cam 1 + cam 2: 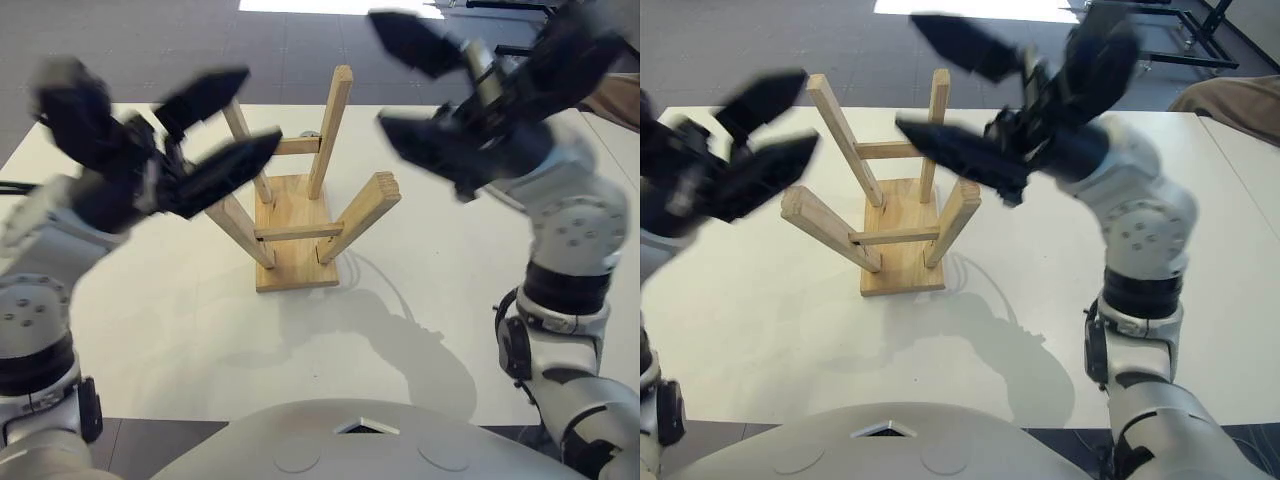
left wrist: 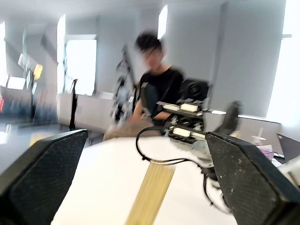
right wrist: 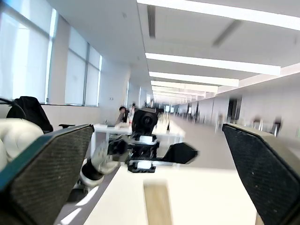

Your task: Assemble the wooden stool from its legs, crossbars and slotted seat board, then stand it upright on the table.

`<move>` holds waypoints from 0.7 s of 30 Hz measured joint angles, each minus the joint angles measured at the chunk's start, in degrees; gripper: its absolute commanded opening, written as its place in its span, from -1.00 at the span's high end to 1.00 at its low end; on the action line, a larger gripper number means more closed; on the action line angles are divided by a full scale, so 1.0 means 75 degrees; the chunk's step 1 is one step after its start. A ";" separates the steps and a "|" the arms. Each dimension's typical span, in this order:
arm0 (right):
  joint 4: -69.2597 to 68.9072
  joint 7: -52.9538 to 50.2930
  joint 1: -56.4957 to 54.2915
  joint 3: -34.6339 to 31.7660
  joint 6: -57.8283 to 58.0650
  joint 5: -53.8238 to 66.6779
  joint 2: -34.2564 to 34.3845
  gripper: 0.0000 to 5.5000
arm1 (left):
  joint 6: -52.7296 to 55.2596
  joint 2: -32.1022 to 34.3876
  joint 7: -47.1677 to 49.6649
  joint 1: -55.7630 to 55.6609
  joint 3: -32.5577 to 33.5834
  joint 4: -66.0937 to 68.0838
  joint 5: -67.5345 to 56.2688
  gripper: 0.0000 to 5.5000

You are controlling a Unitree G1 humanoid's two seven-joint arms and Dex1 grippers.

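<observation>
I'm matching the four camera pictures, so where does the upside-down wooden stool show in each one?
Left eye view: stool at centre, upside down.
Right eye view: left of centre, same pose.
Left wrist view: one leg between the fingers of the open left gripper.
Right wrist view: the end of a leg between the fingers of the open right gripper.
Shared landmark: the white table under it.

A black frame (image 1: 1196, 61) stands on dark floor (image 1: 720, 40)
</observation>
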 measured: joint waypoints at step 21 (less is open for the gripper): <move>0.1043 -0.1805 -0.1086 -0.1691 -0.0660 0.0362 0.0088 -0.83 | -0.0834 -0.0344 -0.0491 -0.0172 0.1459 0.0955 0.0034 -0.69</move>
